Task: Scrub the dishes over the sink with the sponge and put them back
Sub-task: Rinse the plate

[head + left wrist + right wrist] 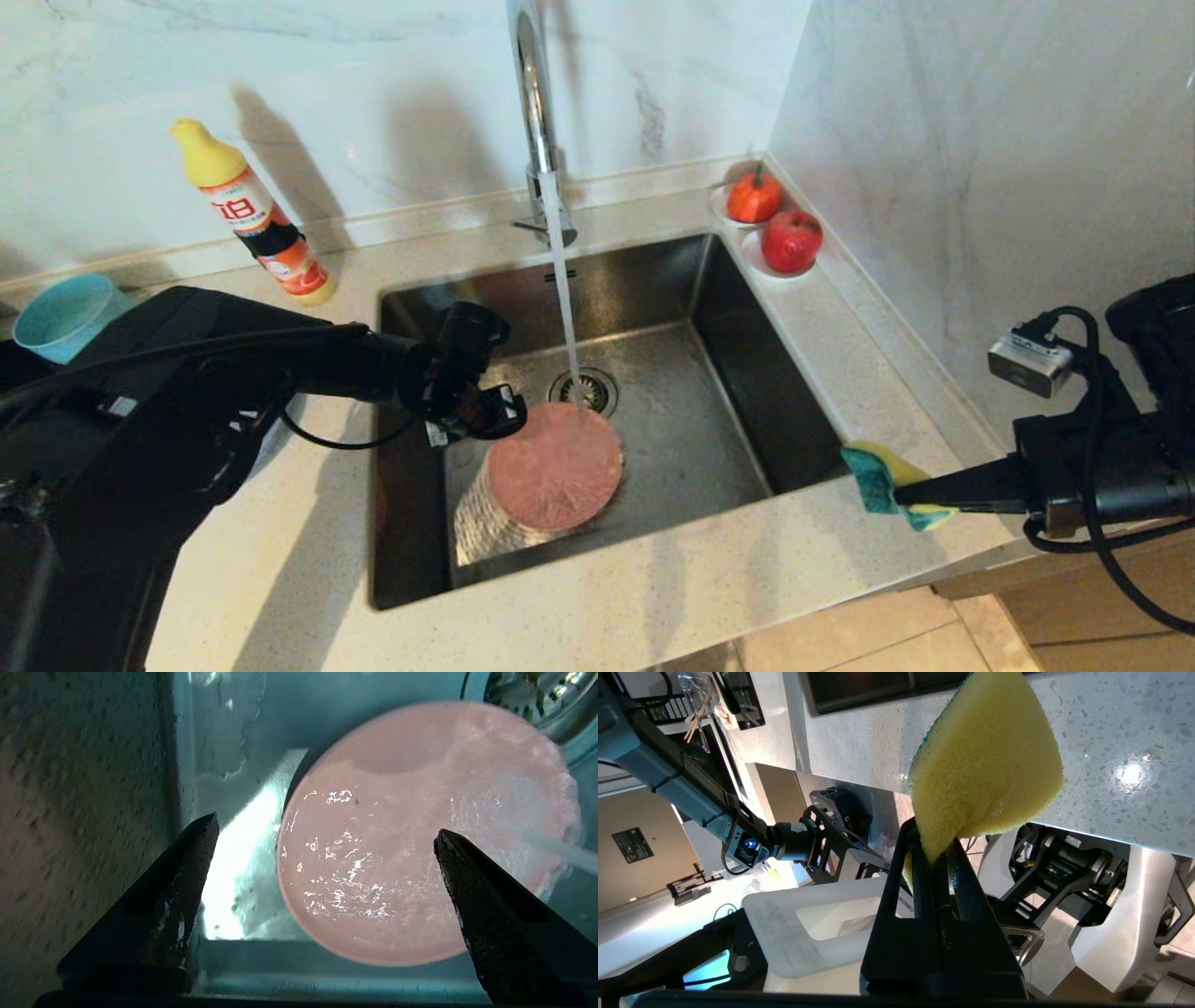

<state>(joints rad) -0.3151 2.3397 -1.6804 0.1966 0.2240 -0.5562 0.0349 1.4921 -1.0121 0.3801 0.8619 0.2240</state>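
Pink plate (555,478) lies unscrubbed in the sink (747,392) below the open left end effector (485,413), while the right end effector (920,499) clamps the sponge (878,476).

Left arm: reaches low into the basin
Left gripper (327,835): fingers spread wide, nothing held
Right gripper (920,497): fingers clamped together, arm held out level
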